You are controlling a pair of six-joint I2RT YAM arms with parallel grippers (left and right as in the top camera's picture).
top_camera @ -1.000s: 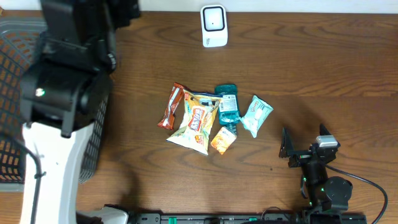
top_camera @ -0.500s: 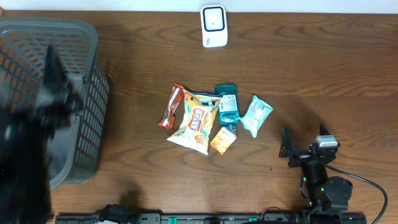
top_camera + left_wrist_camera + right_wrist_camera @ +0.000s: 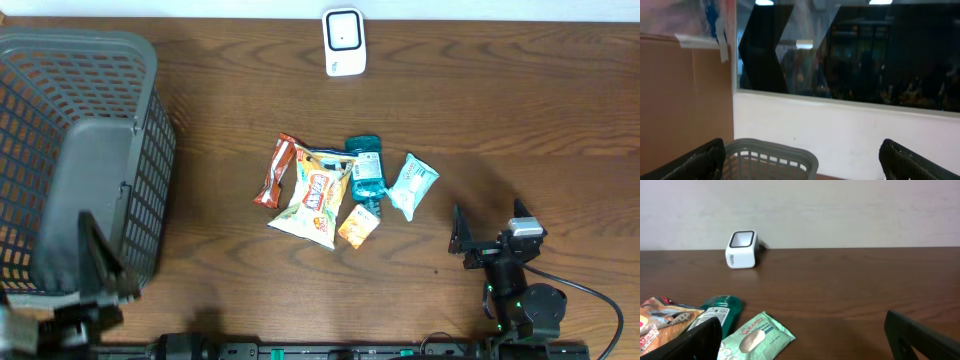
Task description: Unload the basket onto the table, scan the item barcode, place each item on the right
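A white barcode scanner [image 3: 343,42] stands at the table's far edge, also in the right wrist view [image 3: 742,249]. Mid-table lies a pile of items: a brown bar [image 3: 275,171], a yellow snack bag [image 3: 315,198], a teal bottle [image 3: 366,170], a mint wipes pack [image 3: 411,185] and a small orange packet [image 3: 359,225]. My right gripper [image 3: 488,228] rests low to the right of the pile, open and empty [image 3: 805,340], facing the table's far edge. My left gripper [image 3: 95,270] is at the front left, open and empty [image 3: 802,165], pointing over the basket.
A grey mesh basket [image 3: 150,120] fills the left side of the table; its rim [image 3: 775,150] shows in the left wrist view, before a white wall. Bare wood lies between the pile and the scanner.
My left arm has moved from above the basket to the front-left corner, uncovering the basket. The right arm and the items have not moved.
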